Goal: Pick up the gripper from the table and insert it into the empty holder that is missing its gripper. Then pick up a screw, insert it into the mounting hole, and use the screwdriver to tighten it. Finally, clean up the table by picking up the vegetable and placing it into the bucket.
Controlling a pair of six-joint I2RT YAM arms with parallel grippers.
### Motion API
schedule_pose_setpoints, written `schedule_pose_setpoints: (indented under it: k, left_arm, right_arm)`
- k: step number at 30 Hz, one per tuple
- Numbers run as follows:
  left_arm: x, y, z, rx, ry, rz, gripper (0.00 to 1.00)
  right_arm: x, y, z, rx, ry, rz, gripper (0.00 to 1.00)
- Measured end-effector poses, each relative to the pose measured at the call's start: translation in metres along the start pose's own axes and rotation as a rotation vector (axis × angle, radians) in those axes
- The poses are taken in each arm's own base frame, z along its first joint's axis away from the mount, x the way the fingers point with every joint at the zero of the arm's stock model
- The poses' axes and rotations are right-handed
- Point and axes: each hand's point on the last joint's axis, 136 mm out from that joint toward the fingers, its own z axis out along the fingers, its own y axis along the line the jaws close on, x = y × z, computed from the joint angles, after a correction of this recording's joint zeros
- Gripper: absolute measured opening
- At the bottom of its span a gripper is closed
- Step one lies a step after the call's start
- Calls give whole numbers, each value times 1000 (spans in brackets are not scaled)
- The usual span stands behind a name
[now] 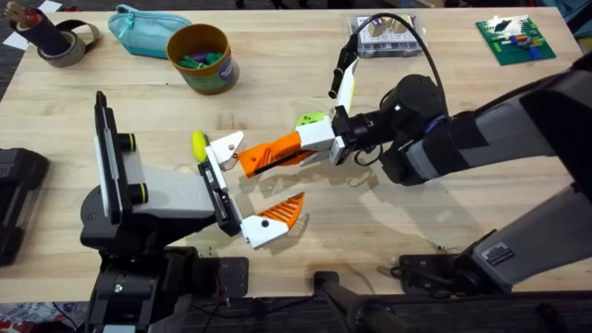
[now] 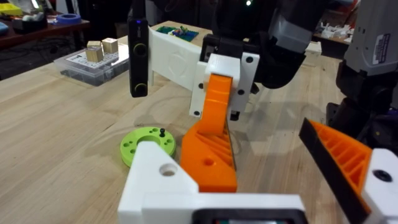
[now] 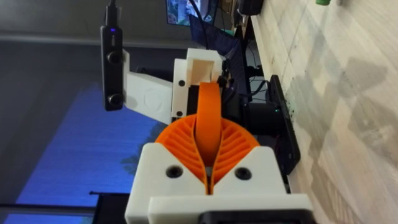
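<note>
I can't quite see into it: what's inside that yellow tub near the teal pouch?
The bucket holds a few small teal and purple pieces lying at its bottom; what they are is too small to tell. Its near wall hides part of the inside.

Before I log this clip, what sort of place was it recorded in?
Probably a robotics lab or workshop bench. A pale wooden tabletop carries a clear plastic box of small parts and a green studded baseplate with small bricks.
</note>
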Motion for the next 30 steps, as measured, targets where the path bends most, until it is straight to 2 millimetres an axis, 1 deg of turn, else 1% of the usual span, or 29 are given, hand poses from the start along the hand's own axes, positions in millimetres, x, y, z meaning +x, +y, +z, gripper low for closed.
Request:
schedule_pose_setpoints:
  k: [11,21,30]
  left_arm:
    - [0,0,0,-1,0,0,987]
    - [0,0,0,-1,0,0,986]
    - [0,0,0,0,1,-1,986]
  right_arm:
    - [1,-2,0,4,5,22,17]
    - [10,-2,0,6,58,18,17]
    - [10,0,0,5,69,24,16]
